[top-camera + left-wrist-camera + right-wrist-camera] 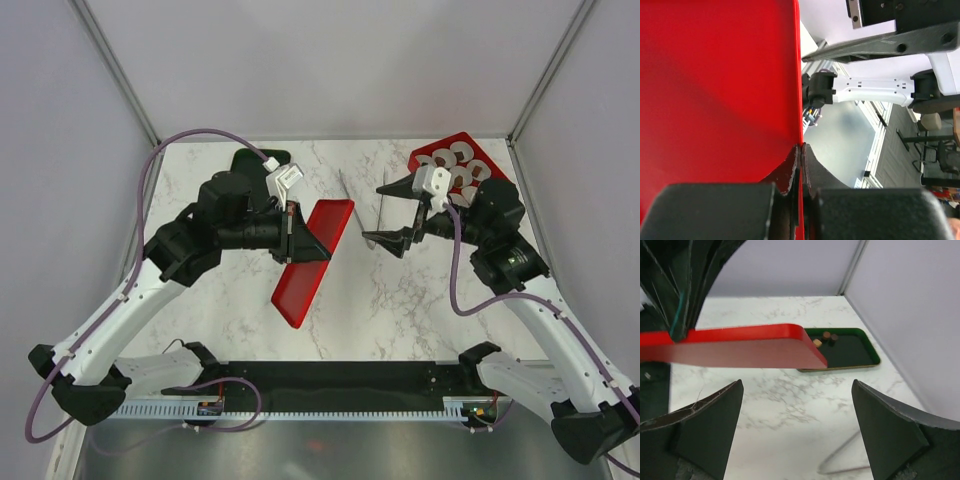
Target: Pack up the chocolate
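Seen from the top camera, the left gripper [290,232] is clamped shut on the long edge of a flat red tray [310,265], which it holds tilted above the middle of the marble table [400,300]. The left wrist view shows its fingers [792,167] pinching that edge, one on each side.

Behind the left arm, at about eleven o'clock on the table, lies a dark green tray [262,158], half hidden from above. The right wrist camera looks past the end of the raised tray into it. There the chocolate [826,338] shows as three small pieces, one tan and two dark brown, close together near one end.

Thin metal tongs [346,188] lie on the marble just right of the raised tray, towards twelve o'clock.

The right gripper [372,213] hangs beside them at about two o'clock with its jaws spread wide and nothing between them. Behind it, in the one o'clock corner, a far red tray [460,140] holds white pleated paper cups [455,165].
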You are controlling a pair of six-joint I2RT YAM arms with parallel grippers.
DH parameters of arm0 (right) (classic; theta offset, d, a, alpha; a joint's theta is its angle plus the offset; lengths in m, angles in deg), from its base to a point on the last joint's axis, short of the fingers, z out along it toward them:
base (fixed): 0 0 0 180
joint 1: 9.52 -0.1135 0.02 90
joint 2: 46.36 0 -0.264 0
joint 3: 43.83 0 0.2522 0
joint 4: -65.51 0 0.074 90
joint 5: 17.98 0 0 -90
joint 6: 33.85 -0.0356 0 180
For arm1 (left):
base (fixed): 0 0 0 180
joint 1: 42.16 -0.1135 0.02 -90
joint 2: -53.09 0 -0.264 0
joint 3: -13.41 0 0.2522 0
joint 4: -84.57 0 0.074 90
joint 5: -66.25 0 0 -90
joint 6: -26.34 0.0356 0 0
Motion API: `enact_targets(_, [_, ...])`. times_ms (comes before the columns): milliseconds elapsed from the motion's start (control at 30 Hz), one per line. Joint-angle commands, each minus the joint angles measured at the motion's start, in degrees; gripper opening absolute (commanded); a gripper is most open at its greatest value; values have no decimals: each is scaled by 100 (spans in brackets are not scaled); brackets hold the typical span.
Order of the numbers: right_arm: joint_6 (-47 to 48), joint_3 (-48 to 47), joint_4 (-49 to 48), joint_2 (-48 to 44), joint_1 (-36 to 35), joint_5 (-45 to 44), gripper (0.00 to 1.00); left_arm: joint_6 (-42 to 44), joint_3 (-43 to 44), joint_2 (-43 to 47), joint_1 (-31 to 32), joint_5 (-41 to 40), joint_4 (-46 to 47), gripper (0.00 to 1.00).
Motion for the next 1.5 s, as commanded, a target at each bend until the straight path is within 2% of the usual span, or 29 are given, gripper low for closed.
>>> enact_targets(0, [2283, -256, 793, -192, 28, 96, 98, 170, 14, 130, -20, 345, -74, 3])
enact_targets(133, [3526, -625, 1487, 10, 19, 587, 95, 188, -100, 69, -20, 415, -65, 2])
enact_targets(267, [4126, -801, 1559, 151, -77, 782, 89, 249, -109, -80, -20, 459, -74, 2])
enact_targets(433, [4898, -1100, 2312, 326, -551, -86, 86, 302, -101, -212, -20, 494, -74, 3])
enact_targets(500, [5066, -1241, 2543, 458, -999, -438, 86, 320, -83, -309, -20, 538, -65, 3])
enact_targets(633, [5295, -1320, 2797, 546, -1878, -1939, 84, 337, -48, -449, -20, 538, -65, 3])
enact_targets(733, [5392, -1469, 3113, 652, -2379, -2381, 83, 363, -22, -520, -20, 529, -65, 2])
enact_targets(867, [5453, -1347, 3176, 880, -3178, -3540, 82, 416, 40, -599, -20, 591, -74, 2])
enact_targets(1000, [5515, -1242, 3220, 1126, -3672, -4121, 76, 451, 49, -661, -38, 652, -100, 2])
enact_targets(1167, [5603, -1075, 3221, 1311, -3822, -4580, 70, 592, 66, -704, -108, 723, -293, 3])
enact_targets(1267, [5700, -961, 3168, 1329, -3831, -4721, 59, 653, 14, -713, -143, 714, -363, 3])
enact_targets(1300, [5700, -916, 3124, 1320, -3831, -4721, 46, 662, 5, -740, -161, 697, -373, 2])
enact_targets(1367, [5682, -803, 3019, 1268, -3822, -4747, 33, 662, -48, -749, -257, 697, -416, 3])
enact_targets(1400, [5674, -767, 2983, 1259, -3831, -4756, 23, 671, -57, -749, -292, 688, -434, 3])
enact_targets(1467, [5665, -688, 2904, 1197, -3822, -4712, 17, 645, -48, -766, -433, 688, -443, 3])
